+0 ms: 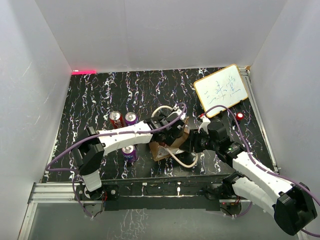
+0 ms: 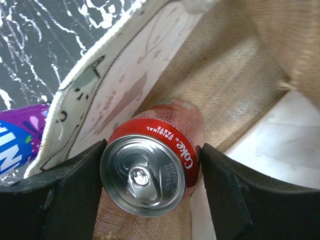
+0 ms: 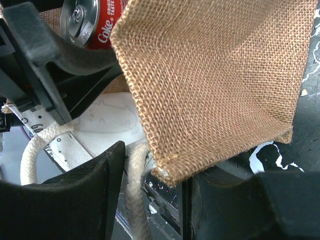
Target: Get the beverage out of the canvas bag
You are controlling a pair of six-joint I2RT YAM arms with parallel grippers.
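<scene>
The counter (image 1: 100,95) has the bag (image 3: 215,75) lying about midway between its left and right edges, nearer the near edge than the far one, with both arms crowded in on it. The Coke can (image 2: 150,175) is inside the bag, resting on burlap beside the pale lining, its top towards the mouth. The left end effector (image 2: 152,147) has a finger on either side of the can just under the rim, pinching it. The right end effector (image 3: 154,175) straddles the bag's hem and a rope handle (image 3: 134,200). Whether it truly bites the cloth I cannot tell.

To my eye the step in hand is drawing the can out. The grip sits high on a smooth round wall, so I'd keep the squeeze firm and pull straight along the can's axis out of the mouth, not sideways into the lining. The bag looks light and will likely tag along unless the right side pins it. A purple can (image 2: 20,145) sits just outside the bag's wall, so steer clear of it when setting the Coke down.
</scene>
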